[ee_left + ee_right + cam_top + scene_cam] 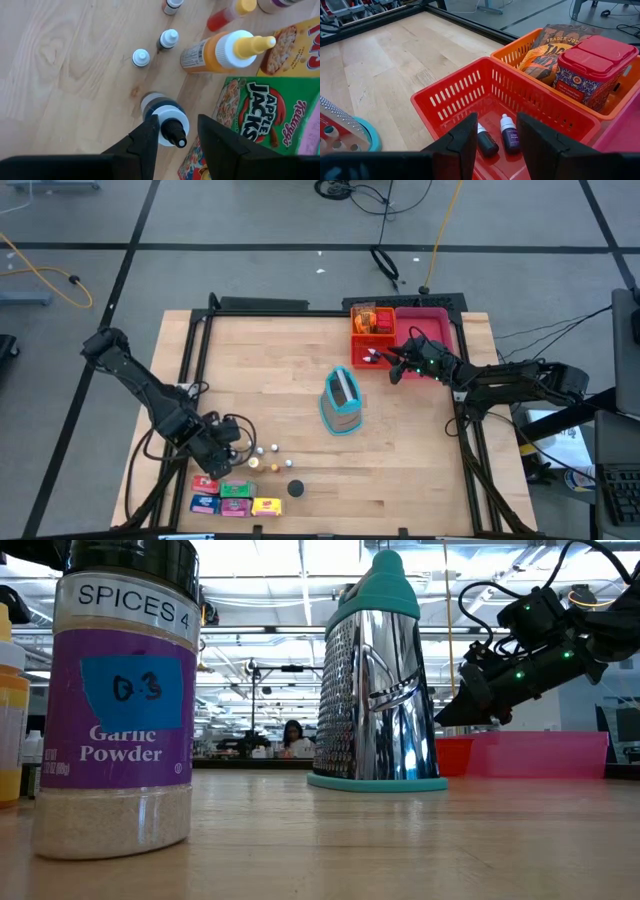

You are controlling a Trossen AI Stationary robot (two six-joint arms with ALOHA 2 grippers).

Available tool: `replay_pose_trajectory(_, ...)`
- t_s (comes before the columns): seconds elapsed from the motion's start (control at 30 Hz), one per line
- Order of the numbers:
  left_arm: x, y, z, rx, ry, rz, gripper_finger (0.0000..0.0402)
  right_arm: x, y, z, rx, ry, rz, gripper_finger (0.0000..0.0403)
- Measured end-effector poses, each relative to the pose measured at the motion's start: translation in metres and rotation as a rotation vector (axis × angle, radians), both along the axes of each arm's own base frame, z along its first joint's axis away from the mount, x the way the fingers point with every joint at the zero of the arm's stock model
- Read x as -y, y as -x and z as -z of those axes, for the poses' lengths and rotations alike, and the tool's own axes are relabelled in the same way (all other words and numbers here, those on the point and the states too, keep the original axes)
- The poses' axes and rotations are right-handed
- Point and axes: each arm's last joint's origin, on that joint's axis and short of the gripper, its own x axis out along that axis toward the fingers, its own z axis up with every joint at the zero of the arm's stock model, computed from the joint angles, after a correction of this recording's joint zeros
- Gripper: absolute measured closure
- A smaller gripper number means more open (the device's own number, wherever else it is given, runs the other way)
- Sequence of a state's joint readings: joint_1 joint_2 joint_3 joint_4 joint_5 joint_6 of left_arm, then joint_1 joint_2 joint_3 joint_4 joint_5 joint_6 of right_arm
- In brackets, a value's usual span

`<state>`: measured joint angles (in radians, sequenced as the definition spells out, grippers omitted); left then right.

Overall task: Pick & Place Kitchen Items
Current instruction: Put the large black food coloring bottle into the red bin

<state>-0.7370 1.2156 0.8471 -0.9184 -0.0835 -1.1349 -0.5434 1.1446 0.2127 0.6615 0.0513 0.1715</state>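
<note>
My left gripper (226, 446) (178, 145) points down, open, at the table's near left. Its fingers stand on either side of the black nozzle of a small white-collared bottle (167, 122) that stands upright on the wood; I see no touch. Beside it stand more tiny bottles (141, 57) (266, 450), and an orange bottle with a yellow cap (225, 50) stands upright. Small boxes (236, 499) lie flat in front. My right gripper (395, 370) (497, 145) hovers open over the red basket (470, 95), where two dark bottles (510, 135) lie.
A steel grater with a teal base (343, 402) stands mid-table. An orange basket (530, 45) with a bag and a red-lidded tub sits beside the pink tray (432, 325). A garlic powder jar (120, 700) and a black piece (296, 489) stand near the front edge.
</note>
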Motion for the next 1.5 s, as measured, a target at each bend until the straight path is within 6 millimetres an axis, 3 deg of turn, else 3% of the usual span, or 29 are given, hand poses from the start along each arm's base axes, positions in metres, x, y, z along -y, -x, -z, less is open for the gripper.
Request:
replay_pose_trajectory(0.23,0.002,0.004,0.001,0.003,-0.04,0.074,0.0269,0.0,0.0,0.0,0.0,0.0,0.0,0.0275)
replay_pose_trajectory(0.57,0.008,0.012,0.001,0.022,-0.088,0.19,0.0385,0.0,0.0,0.0,0.0,0.0,0.0,0.0275)
replay_pose_trajectory(1.1,0.005,0.013,-0.006,0.047,-0.121,0.187,0.0385,0.0,0.0,0.0,0.0,0.0,-0.002,0.0275)
replay_pose_trajectory(1.5,-0.018,0.002,-0.054,0.017,-0.22,0.177,0.0386,0.0,0.0,0.0,0.0,0.0,-0.002,0.0275)
